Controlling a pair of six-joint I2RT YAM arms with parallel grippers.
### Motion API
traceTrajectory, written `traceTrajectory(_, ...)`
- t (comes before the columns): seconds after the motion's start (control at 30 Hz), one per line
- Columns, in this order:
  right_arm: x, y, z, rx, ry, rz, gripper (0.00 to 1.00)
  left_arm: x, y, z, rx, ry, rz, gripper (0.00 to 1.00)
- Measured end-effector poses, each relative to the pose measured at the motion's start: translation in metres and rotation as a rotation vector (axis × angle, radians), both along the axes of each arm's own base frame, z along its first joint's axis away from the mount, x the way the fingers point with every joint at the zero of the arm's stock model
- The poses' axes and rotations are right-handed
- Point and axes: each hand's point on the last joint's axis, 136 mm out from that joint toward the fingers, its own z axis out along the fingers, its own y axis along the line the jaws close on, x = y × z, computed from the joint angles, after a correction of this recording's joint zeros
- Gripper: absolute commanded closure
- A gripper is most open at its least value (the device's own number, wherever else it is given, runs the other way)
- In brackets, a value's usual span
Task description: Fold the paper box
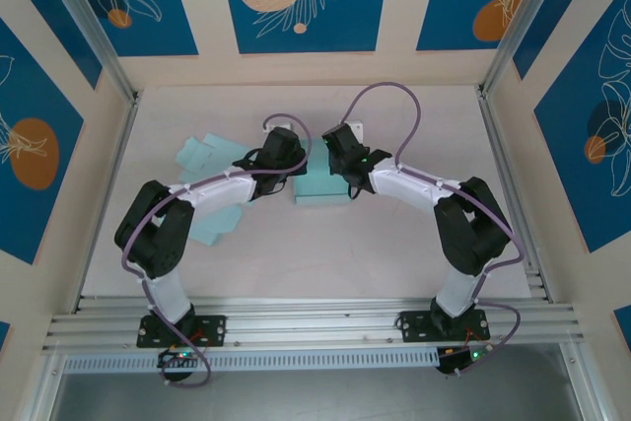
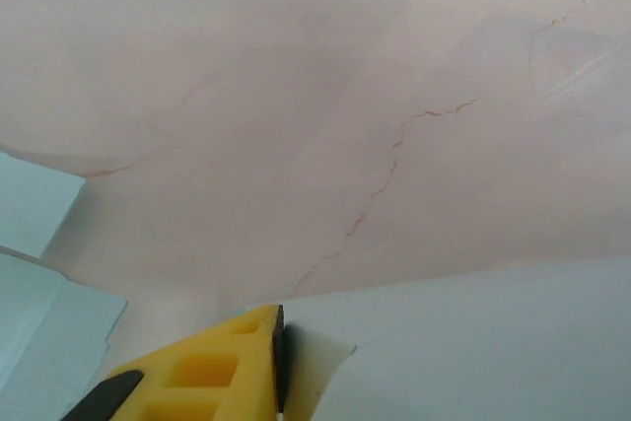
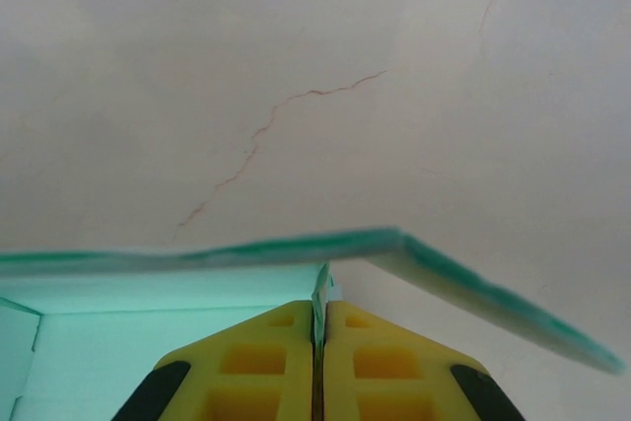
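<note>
Box of pale teal paper point(image 1: 320, 187), part-folded mid pale pinkish desk point(image 1: 325, 253), one thin wall pinched between right jaws, left jaws at its left edge, partly spread, more teal paper sheets point(image 1: 202, 157) lying further left

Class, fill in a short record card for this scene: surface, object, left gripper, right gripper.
surface: pale table
object: teal paper box, partly folded, lying between the two grippers
left gripper: at the box's left edge; part open
right gripper: shut on a thin upright wall of the box
</note>
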Motion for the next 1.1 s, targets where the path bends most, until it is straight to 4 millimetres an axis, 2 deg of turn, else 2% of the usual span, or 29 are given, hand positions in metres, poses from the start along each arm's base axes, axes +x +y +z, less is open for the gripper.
traceTrajectory(0.17, -0.002, -0.002, -0.002, -0.003, -0.013, -0.023, 0.91, 0.002, -0.003, -0.002, -0.048, 0.003, 0.022, 0.74)
traceTrajectory(0.47, -0.016, -0.004, -0.006, -0.018, -0.046, -0.043, 0.91, 0.003, -0.004, -0.007, -0.098, -0.021, 0.04, 0.84)
traceTrajectory(0.57, -0.026, -0.004, -0.016, -0.035, -0.031, -0.037, 0.91, -0.006, -0.004, -0.02, -0.096, 0.0, 0.033, 0.85)
traceTrajectory(0.83, -0.04, -0.003, -0.018, -0.037, -0.076, -0.046, 0.91, -0.016, -0.002, -0.02, -0.118, -0.033, 0.022, 0.84)
traceTrajectory(0.93, -0.047, -0.002, -0.019, -0.04, -0.094, -0.049, 0.91, -0.022, 0.0, -0.021, -0.124, -0.041, 0.015, 0.74)
traceTrajectory(1.03, -0.054, -0.001, -0.021, -0.04, -0.11, -0.053, 0.92, -0.034, 0.0, -0.025, -0.13, -0.031, -0.015, 0.57)
traceTrajectory(1.1, -0.059, 0.001, -0.023, -0.04, -0.118, -0.051, 0.92, -0.044, -0.003, -0.027, -0.133, -0.034, -0.057, 0.4)
